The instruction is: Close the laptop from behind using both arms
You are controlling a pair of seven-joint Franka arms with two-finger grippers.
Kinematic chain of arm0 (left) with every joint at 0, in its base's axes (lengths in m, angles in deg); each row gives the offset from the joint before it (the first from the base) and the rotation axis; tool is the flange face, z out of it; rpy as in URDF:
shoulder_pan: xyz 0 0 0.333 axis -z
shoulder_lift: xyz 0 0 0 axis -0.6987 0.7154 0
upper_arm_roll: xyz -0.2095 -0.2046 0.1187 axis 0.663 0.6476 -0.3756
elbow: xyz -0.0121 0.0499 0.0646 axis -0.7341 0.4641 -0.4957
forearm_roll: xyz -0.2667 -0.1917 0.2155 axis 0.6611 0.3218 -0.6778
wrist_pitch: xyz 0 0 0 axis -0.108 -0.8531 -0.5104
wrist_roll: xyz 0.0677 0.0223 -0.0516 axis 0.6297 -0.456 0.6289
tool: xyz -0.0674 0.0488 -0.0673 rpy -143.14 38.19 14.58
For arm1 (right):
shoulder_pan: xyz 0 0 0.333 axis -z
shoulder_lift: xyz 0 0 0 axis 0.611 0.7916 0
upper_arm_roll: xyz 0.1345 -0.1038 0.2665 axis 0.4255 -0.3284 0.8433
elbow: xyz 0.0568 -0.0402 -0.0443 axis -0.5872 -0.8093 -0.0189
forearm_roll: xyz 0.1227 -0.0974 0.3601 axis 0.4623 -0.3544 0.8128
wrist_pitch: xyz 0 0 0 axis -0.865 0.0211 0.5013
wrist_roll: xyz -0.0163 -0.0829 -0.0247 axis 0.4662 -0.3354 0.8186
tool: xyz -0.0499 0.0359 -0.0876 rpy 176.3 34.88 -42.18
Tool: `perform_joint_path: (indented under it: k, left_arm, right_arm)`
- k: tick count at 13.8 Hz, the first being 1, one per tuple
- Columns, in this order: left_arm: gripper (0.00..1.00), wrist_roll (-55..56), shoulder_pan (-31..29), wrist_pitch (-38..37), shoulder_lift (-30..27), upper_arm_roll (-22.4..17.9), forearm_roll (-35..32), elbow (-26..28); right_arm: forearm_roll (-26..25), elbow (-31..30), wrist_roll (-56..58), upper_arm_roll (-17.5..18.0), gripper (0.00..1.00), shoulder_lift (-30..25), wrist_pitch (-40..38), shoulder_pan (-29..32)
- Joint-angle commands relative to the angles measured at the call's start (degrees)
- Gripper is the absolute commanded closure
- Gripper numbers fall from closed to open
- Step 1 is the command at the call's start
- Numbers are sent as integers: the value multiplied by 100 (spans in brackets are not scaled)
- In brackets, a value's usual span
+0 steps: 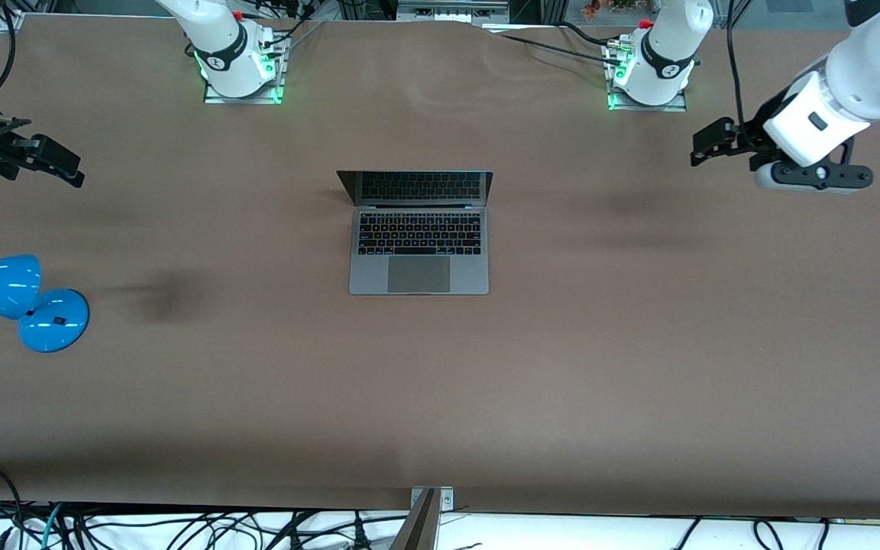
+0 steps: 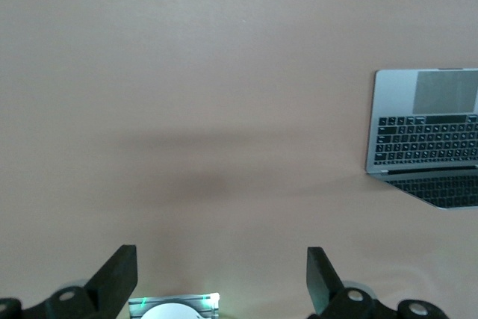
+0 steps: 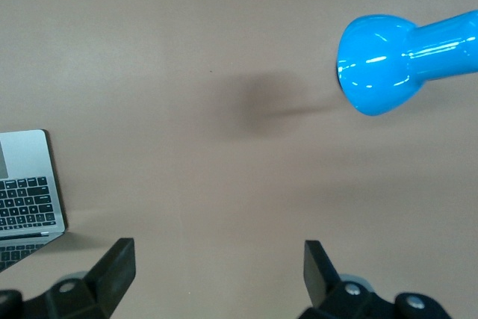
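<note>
No legible text appears anywhere: the laptop (image 1: 418, 233) keyboard's key legends and the markings on the arms' black joint bands are too small to read.

It was a robotics lab. Two white arms (image 1: 222, 46) stood bolted on metal base plates with green lights at the top of the frame, over a wide worktop (image 1: 562, 367) covered in plain brown sheet. Black cables (image 1: 180, 527) lay tangled along the bottom edge and ran in at the top corners. Only a laptop (image 1: 418, 233) at centre and a blue lamp (image 1: 20, 302) at the lower left sat on it.
</note>
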Motion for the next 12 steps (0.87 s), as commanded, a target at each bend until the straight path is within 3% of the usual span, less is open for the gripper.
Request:
perform_joint_path:
  k: [1, 12]
  left_arm:
    - [0, 57, -3, -30, 81, 103, 191, 0]
    - [0, 1612, -3, 225, 336, 1456, 279, -52]
  right_arm:
    - [73, -18, 205, -24, 0, -50, 24, -16]
    - [73, -18, 223, -24, 0, -50, 15, -16]
